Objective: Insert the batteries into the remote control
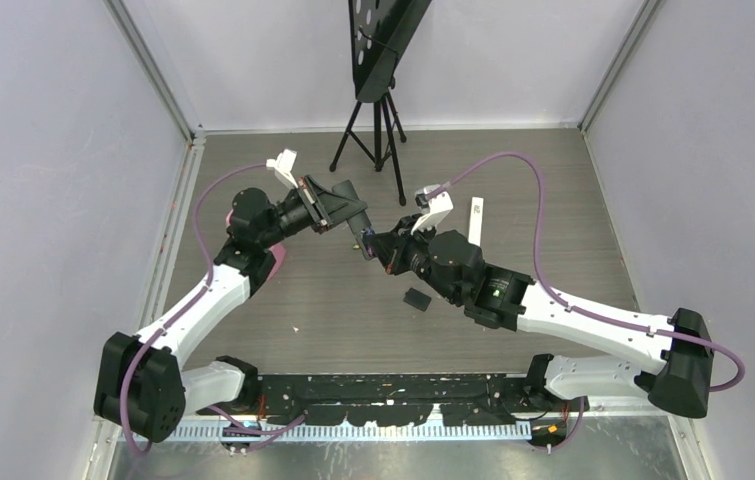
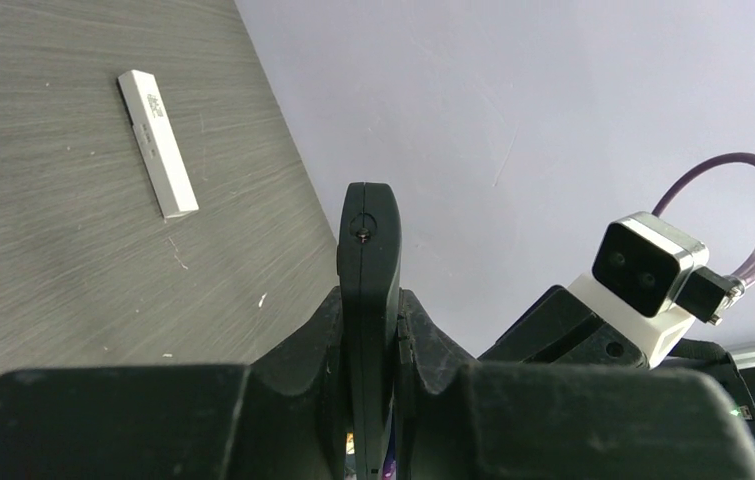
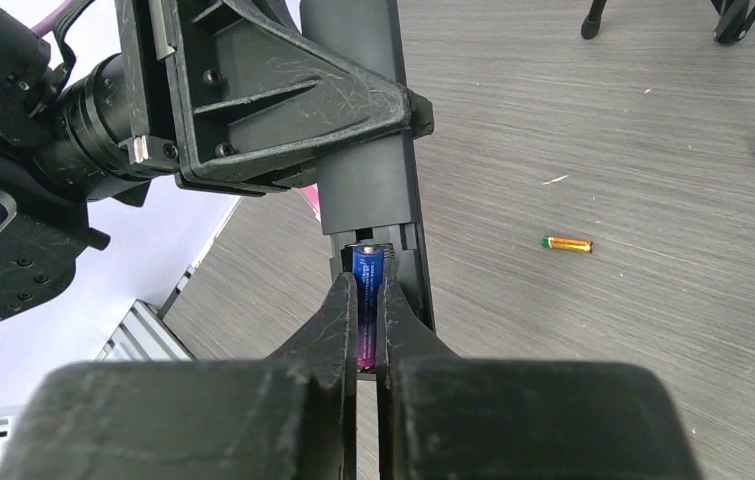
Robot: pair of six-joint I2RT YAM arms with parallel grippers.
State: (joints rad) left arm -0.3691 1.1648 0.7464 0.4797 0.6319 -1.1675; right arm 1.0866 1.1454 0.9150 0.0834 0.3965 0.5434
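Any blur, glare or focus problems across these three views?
Top view: even light, soft shadows, no blur. Left wrist: white remote sharp, left fingers dark and featureless up close. Right wrist: purple battery and table crisp, right fingers murky; no glare.

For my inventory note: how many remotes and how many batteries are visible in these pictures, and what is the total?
Remotes: 2 (black remote in the left gripper, white remote on the table)
Batteries: 2 (purple battery in the right gripper, orange-yellow battery on the table)
Total: 4
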